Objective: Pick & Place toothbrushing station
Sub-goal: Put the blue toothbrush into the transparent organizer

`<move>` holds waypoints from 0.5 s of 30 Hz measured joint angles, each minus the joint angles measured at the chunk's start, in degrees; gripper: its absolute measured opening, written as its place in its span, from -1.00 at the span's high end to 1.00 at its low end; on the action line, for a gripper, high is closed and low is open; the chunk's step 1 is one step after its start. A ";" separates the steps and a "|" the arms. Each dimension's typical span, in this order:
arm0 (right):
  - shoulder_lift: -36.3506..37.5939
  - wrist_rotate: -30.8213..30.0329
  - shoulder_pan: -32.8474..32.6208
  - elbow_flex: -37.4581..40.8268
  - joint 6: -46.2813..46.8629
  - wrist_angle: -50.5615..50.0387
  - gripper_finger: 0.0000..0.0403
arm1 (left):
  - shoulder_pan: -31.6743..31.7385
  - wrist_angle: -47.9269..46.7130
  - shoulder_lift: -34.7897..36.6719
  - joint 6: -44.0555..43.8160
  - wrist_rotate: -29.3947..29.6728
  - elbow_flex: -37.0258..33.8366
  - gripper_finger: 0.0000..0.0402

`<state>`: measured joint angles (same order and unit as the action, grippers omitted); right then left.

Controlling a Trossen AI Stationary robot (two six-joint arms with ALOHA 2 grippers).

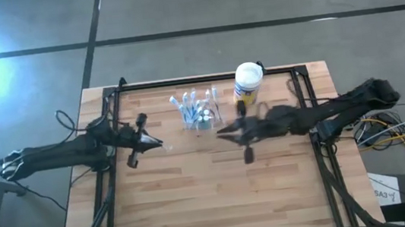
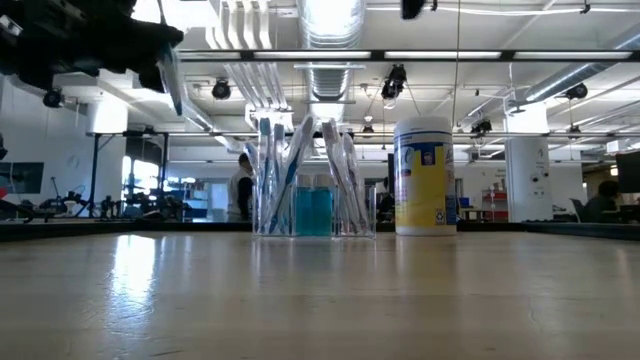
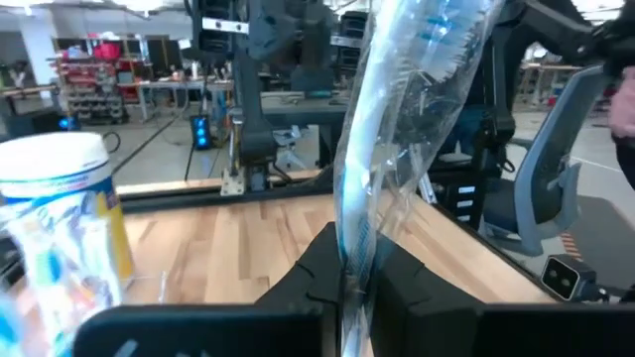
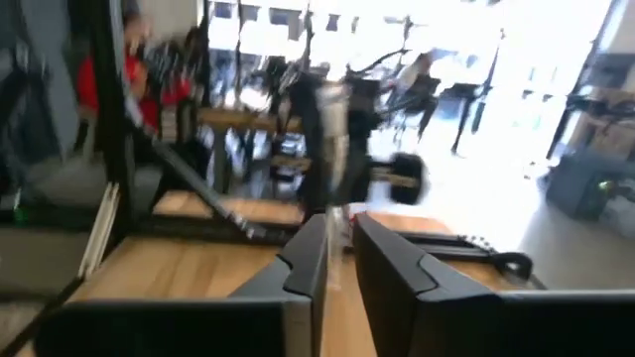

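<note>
The toothbrushing station (image 1: 199, 114) (image 2: 310, 190), a clear holder, stands on its base at the table's far middle. Several wrapped toothbrushes and a few blue bottles stand in it. My left gripper (image 1: 158, 142) (image 3: 347, 283) hovers just left of the station, shut on a toothbrush in a clear wrapper (image 3: 397, 129). My right gripper (image 1: 220, 132) (image 4: 337, 253) hovers just right of the station. Its fingers are a narrow gap apart, and nothing shows between them. My left gripper pinches the wrapped toothbrush by its handle end (image 3: 349, 248) between its two fingers. The brush sticks out beyond the fingertips, with its bristle head (image 3: 446, 40) at the far, free end. It is lifted clear of the table.
A white canister with a yellow-blue label (image 1: 248, 80) (image 2: 425, 175) (image 3: 60, 188) stands right of the station. A black frame (image 1: 206, 79) runs along the table's far edge and sides. Bare wood lies toward the near edge (image 1: 213, 204). Cables (image 1: 395, 130) hang off the table's right.
</note>
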<state>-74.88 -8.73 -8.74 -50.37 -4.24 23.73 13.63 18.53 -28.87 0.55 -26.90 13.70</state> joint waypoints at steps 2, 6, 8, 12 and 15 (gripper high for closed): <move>4.47 -0.19 0.16 6.18 1.35 3.84 0.82 | 0.36 -3.58 3.56 -0.20 0.27 -0.10 0.90; 12.20 0.23 0.07 16.50 3.07 8.52 0.94 | 0.67 -8.84 9.95 -0.16 1.31 -0.03 0.90; 15.28 -0.06 0.08 21.19 3.94 13.54 0.95 | 0.67 -10.46 12.63 -0.12 1.98 -0.03 0.90; 20.66 -1.51 0.09 29.48 4.37 20.60 0.96 | 0.68 -13.22 16.79 -0.10 3.79 0.04 0.90; 24.82 -4.43 0.12 34.47 5.60 22.39 0.96 | 0.69 -15.31 18.47 -0.10 4.38 0.12 0.90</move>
<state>-50.07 -13.16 -8.62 -15.90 1.36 46.12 14.33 3.22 -10.40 0.45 -22.52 13.82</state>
